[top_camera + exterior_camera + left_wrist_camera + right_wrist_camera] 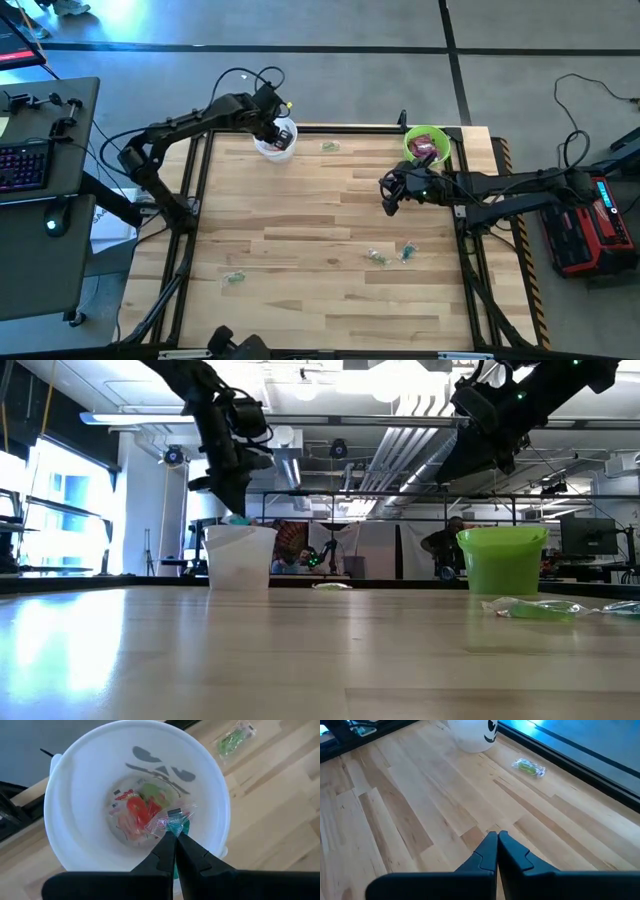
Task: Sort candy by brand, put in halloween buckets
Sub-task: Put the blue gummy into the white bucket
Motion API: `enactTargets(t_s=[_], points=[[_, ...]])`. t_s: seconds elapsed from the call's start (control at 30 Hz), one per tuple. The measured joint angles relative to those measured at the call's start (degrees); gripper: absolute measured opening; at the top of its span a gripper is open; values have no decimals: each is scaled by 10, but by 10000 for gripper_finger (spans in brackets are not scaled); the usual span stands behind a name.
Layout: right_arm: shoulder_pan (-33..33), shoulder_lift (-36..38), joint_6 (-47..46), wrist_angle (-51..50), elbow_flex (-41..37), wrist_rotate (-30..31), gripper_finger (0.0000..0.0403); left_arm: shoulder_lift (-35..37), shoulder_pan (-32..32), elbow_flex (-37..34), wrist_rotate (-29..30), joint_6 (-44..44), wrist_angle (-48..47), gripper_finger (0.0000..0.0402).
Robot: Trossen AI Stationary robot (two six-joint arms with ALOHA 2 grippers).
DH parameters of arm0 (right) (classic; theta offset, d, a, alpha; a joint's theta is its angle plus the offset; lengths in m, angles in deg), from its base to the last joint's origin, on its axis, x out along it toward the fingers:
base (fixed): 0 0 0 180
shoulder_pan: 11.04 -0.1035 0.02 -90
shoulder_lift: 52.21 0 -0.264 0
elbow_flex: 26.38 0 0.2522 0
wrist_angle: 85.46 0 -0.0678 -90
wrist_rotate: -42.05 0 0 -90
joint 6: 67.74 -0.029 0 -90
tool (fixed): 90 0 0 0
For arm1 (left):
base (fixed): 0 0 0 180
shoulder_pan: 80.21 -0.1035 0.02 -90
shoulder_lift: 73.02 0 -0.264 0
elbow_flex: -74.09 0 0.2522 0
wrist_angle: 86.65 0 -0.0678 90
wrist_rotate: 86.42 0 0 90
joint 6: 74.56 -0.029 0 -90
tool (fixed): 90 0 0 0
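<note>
The white bucket (277,141) (240,557) stands near the table's far edge. In the left wrist view it (75,810) holds red, green and clear-wrapped candies (140,810). My left gripper (175,839) (272,125) hovers over its mouth, shut on a clear-wrapped bluish candy (172,821). The lime green bucket (412,140) (502,558) holds magenta packets (425,150). My right gripper (497,836) (389,197) is shut and holds nothing, above bare table in front of the green bucket. My left gripper pinches the bluish candy's clear wrapper (173,829) between its two fingertips, from above, pointing down into the white bucket's mouth. The candy hangs just past the fingertips, lifted clear above the sweets on the bucket's bottom.
Loose clear-wrapped green and bluish candies lie on the table: one (330,146) (529,767) (233,739) right of the white bucket, two (376,257) (408,250) toward the near right, one (234,279) near left. A dark frame edges the table (300,220).
</note>
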Motion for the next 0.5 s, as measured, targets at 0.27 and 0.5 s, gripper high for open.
enactTargets(t_s=[0.27, 0.5], points=[[0, 0, 0, 0, 0, 0, 0, 0, 0, 0, 2, -10, 0, 26], [0, 0, -3, 0, 0, -1, 0, 0, 0, 0, 2, -10, -1, 59]])
